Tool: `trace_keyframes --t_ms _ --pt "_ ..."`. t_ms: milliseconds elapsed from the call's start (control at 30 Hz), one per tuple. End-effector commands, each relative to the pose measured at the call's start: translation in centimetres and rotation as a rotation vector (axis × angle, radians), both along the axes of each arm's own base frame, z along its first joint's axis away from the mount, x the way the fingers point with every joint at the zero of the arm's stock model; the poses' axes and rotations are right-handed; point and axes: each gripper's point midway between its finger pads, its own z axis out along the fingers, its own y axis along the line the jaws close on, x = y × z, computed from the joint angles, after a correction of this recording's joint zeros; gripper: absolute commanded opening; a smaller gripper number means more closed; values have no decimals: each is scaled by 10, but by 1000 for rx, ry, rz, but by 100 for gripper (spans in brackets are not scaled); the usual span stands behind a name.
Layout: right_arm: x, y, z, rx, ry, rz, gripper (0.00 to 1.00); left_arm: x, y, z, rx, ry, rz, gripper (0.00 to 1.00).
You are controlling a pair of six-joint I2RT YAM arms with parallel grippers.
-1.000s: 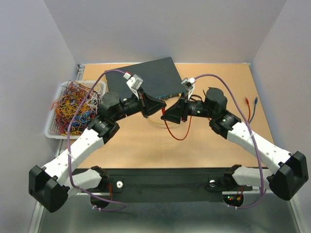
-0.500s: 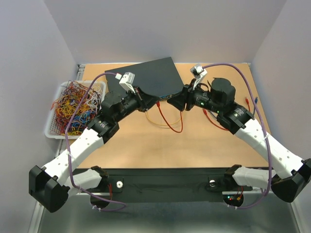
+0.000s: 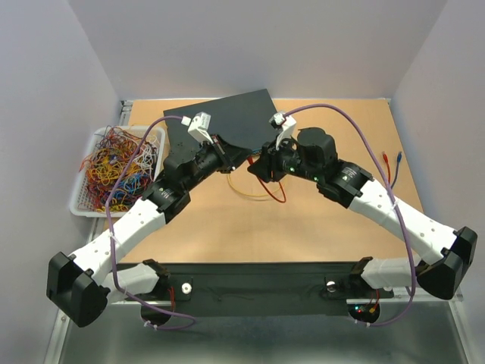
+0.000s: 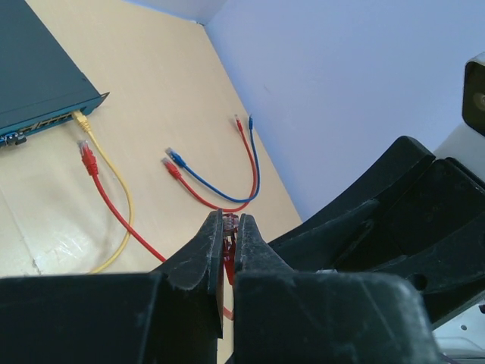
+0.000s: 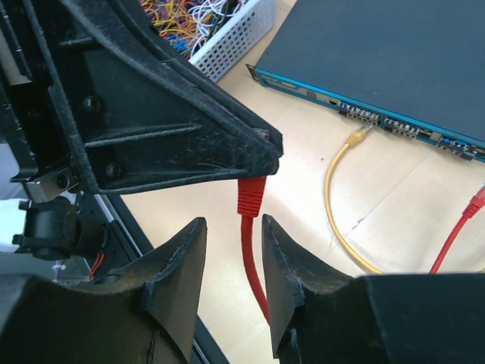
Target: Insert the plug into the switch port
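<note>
Wooden table (image 3: 318,227), switch (image 3: 235,117) at its far edge. Left gripper (image 4: 229,227) pinches the red plug (image 5: 252,196); right gripper (image 5: 233,224), spread, straddles its cable (image 5: 250,250), seemingly without touching. Closing off-centre could twist the plug, misaligning it with the ports (image 5: 394,121).

Before the switch (image 5: 394,53): yellow cable loop (image 5: 327,197)
</note>
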Motion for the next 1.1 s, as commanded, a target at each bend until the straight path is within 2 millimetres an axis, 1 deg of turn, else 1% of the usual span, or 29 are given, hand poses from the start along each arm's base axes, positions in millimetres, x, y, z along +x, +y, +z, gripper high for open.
trace_keyframes --t_ms 0,233,367,500,833,867,1033,1067 --pt "8 -2 35 40 -85 -39 40 -2 0 45 -84 -100 8 0" --pt "12 -2 38 44 -91 -66 35 -4 -1 44 -84 -96 7 0" --pt "14 0 34 40 -83 -66 31 -3 -3 44 -89 -96 8 0" --pt "15 2 31 39 -72 -63 31 -3 -6 44 -89 -96 7 0" --pt "16 1 30 40 -73 -73 30 -3 -8 43 -92 -91 13 0" --pt "18 1 30 39 -74 -80 25 -3 -7 43 -91 -90 14 0" --pt "19 0 27 37 -69 -94 13 -4 -6 43 -95 -90 19 0" --pt "20 0 25 34 -66 -94 8 -4 -6 44 -97 -93 19 0"
